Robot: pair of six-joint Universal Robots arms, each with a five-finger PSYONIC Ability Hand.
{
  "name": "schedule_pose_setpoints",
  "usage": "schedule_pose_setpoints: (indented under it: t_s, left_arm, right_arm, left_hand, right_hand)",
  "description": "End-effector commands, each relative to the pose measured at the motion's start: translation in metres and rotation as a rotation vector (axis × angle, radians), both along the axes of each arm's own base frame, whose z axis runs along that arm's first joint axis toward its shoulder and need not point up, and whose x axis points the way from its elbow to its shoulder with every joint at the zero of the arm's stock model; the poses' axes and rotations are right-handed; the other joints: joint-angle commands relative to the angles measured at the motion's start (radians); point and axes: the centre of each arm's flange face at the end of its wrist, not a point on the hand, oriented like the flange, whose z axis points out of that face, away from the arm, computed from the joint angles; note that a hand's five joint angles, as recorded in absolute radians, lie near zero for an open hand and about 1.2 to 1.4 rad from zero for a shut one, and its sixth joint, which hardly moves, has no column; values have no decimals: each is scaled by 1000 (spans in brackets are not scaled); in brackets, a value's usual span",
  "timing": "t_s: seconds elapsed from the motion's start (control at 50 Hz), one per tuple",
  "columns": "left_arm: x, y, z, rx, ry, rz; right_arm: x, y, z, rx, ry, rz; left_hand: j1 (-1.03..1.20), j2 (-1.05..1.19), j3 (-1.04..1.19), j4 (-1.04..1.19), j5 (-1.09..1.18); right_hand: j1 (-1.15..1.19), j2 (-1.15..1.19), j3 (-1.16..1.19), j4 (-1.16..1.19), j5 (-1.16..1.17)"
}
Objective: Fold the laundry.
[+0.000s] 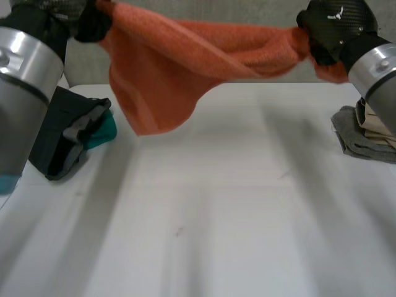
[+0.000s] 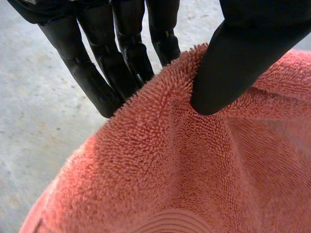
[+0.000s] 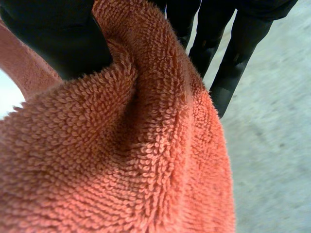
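Over the far table [image 1: 235, 204] edge, I see my left hand [image 1: 91, 26] and right hand [image 1: 331, 31] each pinching an end of the orange towel [image 1: 185, 59].

head: high, near side, looking down across white table [image 1: 216, 216] | both wrists: close on orange towel [image 2: 170, 170] | all share it
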Motion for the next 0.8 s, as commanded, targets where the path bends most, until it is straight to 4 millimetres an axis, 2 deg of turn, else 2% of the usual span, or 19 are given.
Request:
schedule_pose_setpoints:
  t_s: [0.02, 0.06, 0.1, 0.14, 0.16, 0.22, 0.24, 0.3, 0.36, 0.38, 0.42, 0.44, 0.48, 0.5, 0.56, 0.64, 0.68, 0.72, 0.8]
  left_arm:
    - [5, 23, -42, 162, -78, -25]
    - [3, 26, -50, 190, -94, -35]
    - [-2, 26, -66, 238, -122, -53]
    - [-7, 23, -83, 286, -148, -64]
    - [-11, 17, -100, 335, -173, -72]
    - [-19, 6, -125, 393, -214, -76]
    - [-24, -1, -142, 431, -246, -78]
    - [-34, -6, -168, 495, -317, -86]
    - [-42, -11, -180, 512, -359, -87]
    - [-44, -16, -182, 512, -372, -78]
    - [-47, -20, -180, 503, -374, -69]
    - [-48, -24, -175, 489, -365, -57]
    - [-50, -27, -170, 479, -356, -49]
    - [-51, -27, -169, 476, -352, -46]
    - [-53, -29, -162, 461, -338, -38]
    - [-51, -27, -163, 471, -343, -36]
    - [-49, -25, -165, 482, -346, -35]
    - [-47, -25, -167, 486, -348, -32]
    - [-45, -25, -169, 487, -347, -34]
  right_arm:
    - [-21, 20, -8, 234, 129, -16]
    - [-24, 21, -13, 291, 147, -25]
    - [-26, 23, -31, 415, 179, -19]
    - [-26, 23, -45, 493, 203, -14]
    - [-24, 21, -59, 560, 229, -10]
    - [-20, 14, -85, 646, 270, -1]
    - [-19, 7, -102, 694, 291, -10]
    - [-18, -11, -133, 754, 326, -61]
    - [-14, -24, -152, 757, 348, -106]
    - [-9, -31, -161, 735, 351, -133]
    - [-5, -42, -162, 680, 334, -159]
    - [-1, -52, -159, 605, 299, -187]
    - [2, -60, -157, 539, 258, -211]
    - [3, -63, -156, 511, 234, -224]
    - [6, -63, -148, 425, 158, -240]
    - [6, -41, -127, 364, 123, -219]
    - [3, -21, -114, 357, 124, -198]
    - [0, 0, -102, 366, 124, -164]
    - [-8, 28, -92, 421, 111, -101]
  left_hand:
    - [272, 200, 208, 197, 257]
    - [272, 200, 208, 197, 257]
    - [272, 200, 208, 197, 257]
    - [272, 200, 208, 197, 257]
    - [272, 200, 208, 197, 257]
    - [272, 200, 208, 197, 257]
    - [272, 200, 208, 197, 257]
    - [272, 200, 208, 197, 257]
    - [272, 200, 208, 197, 257]
    - [272, 200, 208, 197, 257]
    - [272, 200, 208, 197, 257]
    - [272, 200, 208, 197, 257]
    - [272, 200, 208, 197, 257]
    - [272, 200, 208, 197, 257]
    - [272, 200, 208, 197, 257]
    - [272, 200, 208, 197, 257]
    - [272, 200, 208, 197, 257]
    - [272, 200, 208, 197, 257]
    - [272, 200, 208, 197, 257]
  right_hand:
    - [368, 263, 228, 203, 283]
    - [368, 263, 228, 203, 283]
    - [368, 263, 228, 203, 283]
    - [368, 263, 228, 203, 283]
    - [368, 263, 228, 203, 283]
    - [368, 263, 228, 203, 283]
    - [368, 263, 228, 203, 283]
    - [368, 263, 228, 203, 283]
    - [368, 263, 228, 203, 283]
    - [243, 138, 102, 78, 158]
    - [-7, -111, -147, -172, -92]
    - [-386, -491, -526, -551, -471]
    - [-813, -918, -954, -978, -898]
    - [-854, -958, -994, -1019, -939]
    - [-854, -958, -994, -1019, -939]
    - [-854, -958, -994, -1019, -939]
    - [-854, -958, -994, -1019, -939]
    - [-650, -754, -790, -815, -735]
    - [-370, -475, -510, -535, -455]
